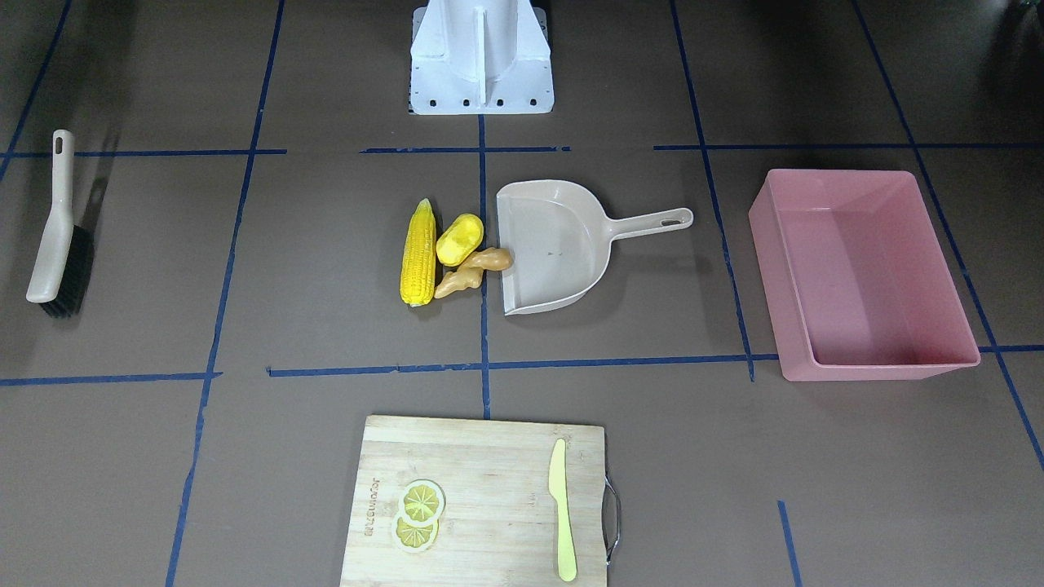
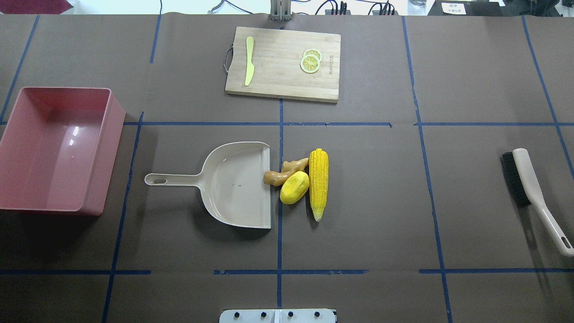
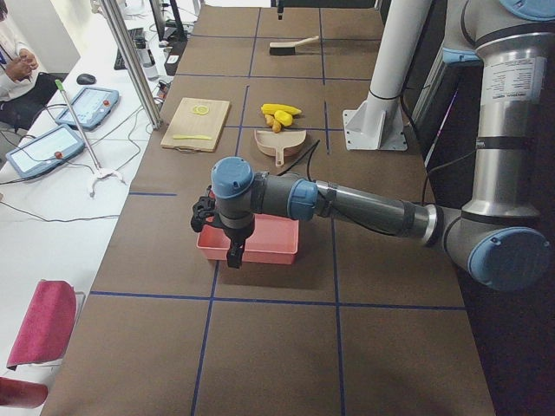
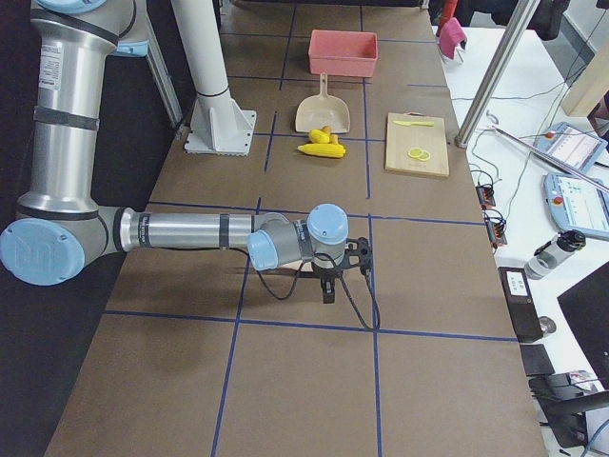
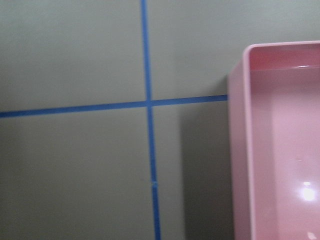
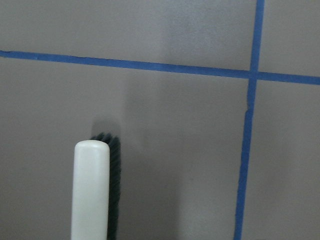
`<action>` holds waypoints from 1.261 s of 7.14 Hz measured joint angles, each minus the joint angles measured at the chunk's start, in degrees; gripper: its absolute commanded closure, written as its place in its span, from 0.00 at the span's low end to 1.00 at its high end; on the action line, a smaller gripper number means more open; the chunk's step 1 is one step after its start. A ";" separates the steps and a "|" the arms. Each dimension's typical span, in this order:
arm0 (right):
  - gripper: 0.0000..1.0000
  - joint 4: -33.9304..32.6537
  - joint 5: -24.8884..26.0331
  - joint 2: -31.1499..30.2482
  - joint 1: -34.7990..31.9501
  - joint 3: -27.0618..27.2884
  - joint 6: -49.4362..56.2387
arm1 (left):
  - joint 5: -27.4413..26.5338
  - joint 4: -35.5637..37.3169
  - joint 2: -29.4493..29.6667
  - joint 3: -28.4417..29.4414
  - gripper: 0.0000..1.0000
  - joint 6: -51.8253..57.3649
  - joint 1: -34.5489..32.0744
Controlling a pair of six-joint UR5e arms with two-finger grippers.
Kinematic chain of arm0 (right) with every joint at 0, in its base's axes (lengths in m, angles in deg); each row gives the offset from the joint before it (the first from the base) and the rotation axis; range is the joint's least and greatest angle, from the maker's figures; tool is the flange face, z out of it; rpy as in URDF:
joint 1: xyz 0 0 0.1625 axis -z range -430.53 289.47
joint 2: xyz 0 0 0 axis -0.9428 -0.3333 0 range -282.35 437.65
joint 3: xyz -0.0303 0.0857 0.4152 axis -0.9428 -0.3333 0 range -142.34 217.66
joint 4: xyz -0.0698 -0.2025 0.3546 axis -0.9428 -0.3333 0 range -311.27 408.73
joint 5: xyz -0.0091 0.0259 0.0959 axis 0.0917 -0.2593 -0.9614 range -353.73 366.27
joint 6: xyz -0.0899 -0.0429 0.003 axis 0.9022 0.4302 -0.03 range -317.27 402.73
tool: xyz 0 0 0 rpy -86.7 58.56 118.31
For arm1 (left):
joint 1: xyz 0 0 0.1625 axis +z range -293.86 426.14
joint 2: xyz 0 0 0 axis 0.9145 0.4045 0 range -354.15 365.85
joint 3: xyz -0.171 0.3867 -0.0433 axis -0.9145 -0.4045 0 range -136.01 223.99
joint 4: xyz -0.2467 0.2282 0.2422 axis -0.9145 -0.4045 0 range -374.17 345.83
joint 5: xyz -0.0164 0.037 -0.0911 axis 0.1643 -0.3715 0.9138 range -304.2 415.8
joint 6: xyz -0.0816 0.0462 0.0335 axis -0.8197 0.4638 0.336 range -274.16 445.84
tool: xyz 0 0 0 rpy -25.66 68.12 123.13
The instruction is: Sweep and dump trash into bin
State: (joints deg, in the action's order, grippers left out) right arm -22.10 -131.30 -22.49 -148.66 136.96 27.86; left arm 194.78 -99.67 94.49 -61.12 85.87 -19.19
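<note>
The trash lies mid-table: a corn cob [image 2: 319, 181], a stubby yellow lump [image 2: 294, 187] and a ginger root [image 2: 284, 172] whose end touches the open lip of a beige dustpan [image 2: 233, 184]. The pink bin [image 2: 54, 148] stands empty at the table's left end. A brush [image 2: 533, 193] with black bristles lies at the right end. My left gripper [image 3: 232, 251] hangs over the bin's near side, seen only from the side, so I cannot tell its state. My right gripper [image 4: 328, 286] hovers low over the brush end [image 6: 91, 190]; I cannot tell its state either.
A wooden cutting board [image 2: 282, 63] at the far edge carries lemon slices [image 2: 310, 61] and a pale knife [image 2: 249, 60]. The white robot base [image 1: 481, 57] stands at the near edge. A seated person [image 3: 13, 69] and tablets are beside the table.
</note>
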 measured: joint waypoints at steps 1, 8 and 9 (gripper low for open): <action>0.00 4.27 -0.43 -1.29 2.13 0.88 -4.21 | 0.57 -0.09 0.86 -1.60 0.00 -0.01 4.01; 0.11 19.81 10.91 -16.37 22.12 11.65 -26.93 | -5.75 -0.02 18.82 -10.56 0.00 1.33 31.69; 0.11 19.86 11.22 -17.30 23.65 11.64 -27.06 | -7.26 -0.01 19.67 -10.40 0.00 2.58 34.22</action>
State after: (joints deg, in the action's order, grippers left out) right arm -2.23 -120.08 -39.79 -125.01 148.60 0.80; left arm 187.52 -99.67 114.16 -71.52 88.45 15.02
